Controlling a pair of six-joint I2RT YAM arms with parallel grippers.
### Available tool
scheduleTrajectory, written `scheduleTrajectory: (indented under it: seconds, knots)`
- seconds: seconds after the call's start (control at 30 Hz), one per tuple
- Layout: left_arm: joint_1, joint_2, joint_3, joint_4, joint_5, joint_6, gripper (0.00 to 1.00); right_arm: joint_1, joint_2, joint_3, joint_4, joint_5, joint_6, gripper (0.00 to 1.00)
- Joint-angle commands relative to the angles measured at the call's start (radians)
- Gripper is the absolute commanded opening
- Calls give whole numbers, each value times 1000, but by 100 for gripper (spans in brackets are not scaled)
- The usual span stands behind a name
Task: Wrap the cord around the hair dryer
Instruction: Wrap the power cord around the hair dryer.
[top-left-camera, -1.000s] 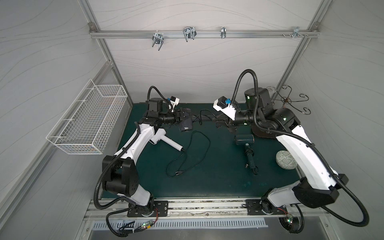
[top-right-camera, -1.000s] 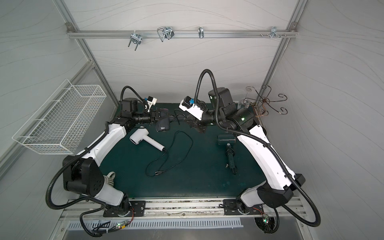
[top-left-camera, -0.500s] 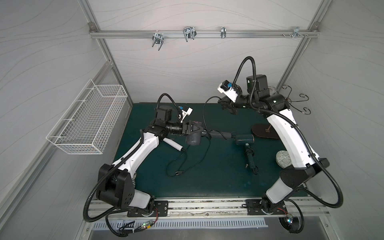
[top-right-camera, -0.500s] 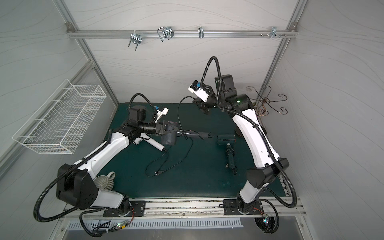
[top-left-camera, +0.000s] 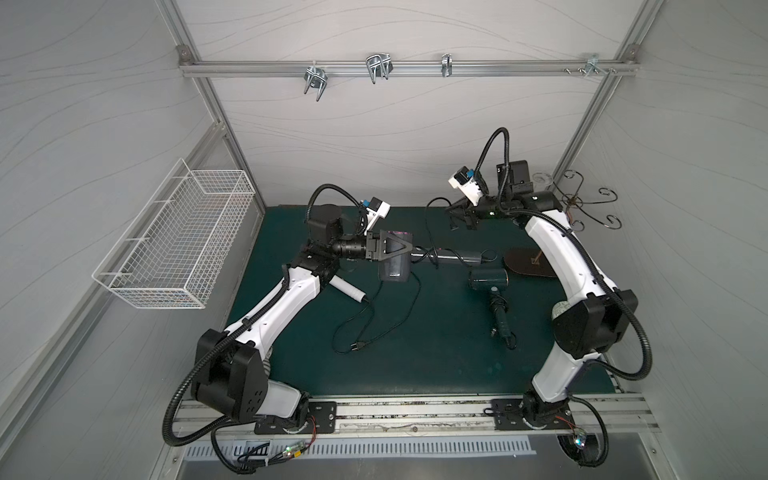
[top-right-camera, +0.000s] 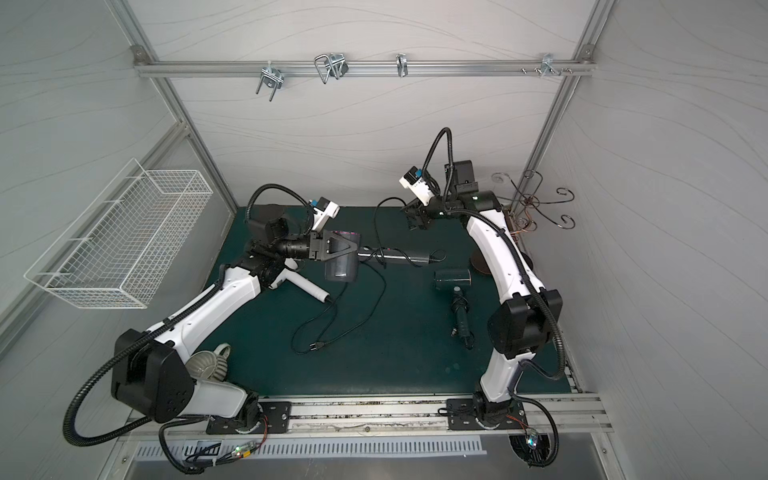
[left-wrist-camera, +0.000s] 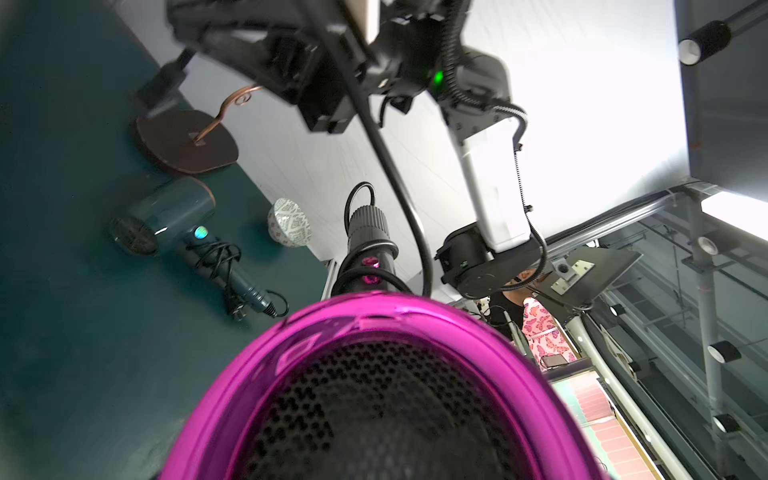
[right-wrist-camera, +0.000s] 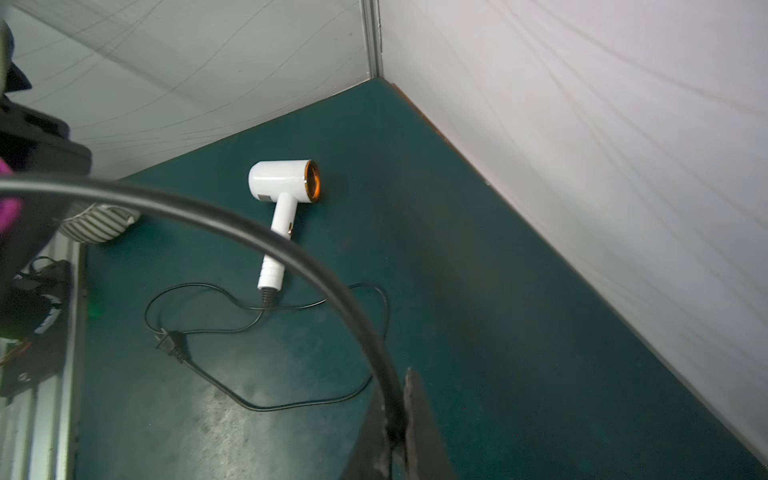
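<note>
Green mat (top-left-camera: 436, 357) lies below; above its middle you hold the magenta hair dryer (top-left-camera: 394, 269), handle level, barrel clamped in your left gripper (top-left-camera: 398, 249). Your right gripper (right-wrist-camera: 395, 422), near the back wall (top-left-camera: 374, 158), pinches its black cord (right-wrist-camera: 266, 237).

No legible text, brand, number or sign in any view. Small dark label (right-wrist-camera: 262, 197) under the barrel of the white hair dryer (right-wrist-camera: 282, 180), well apart from the right pincer (right-wrist-camera: 394, 432): too small to read. Round iridescent sticker (left-wrist-camera: 201, 232) at the handle top of the green hair dryer (left-wrist-camera: 174, 205), well apart from the left pincer (top-left-camera: 399, 251): nothing readable on it.
</note>
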Motion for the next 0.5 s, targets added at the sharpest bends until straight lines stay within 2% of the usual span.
scheduleTrajectory:
  seconds: [0.0,0.37,0.47]
  knots:
    - [-3,1,93,245,44,-118,0,-11,4,-46,61,-93,46,0]
    - [21,40,157,278,40,-130,0,-56,-53,-264,254,-215,237,0]
    - [56,42,156,352,23,-190,0,-57,-81,-325,315,-217,290,0]
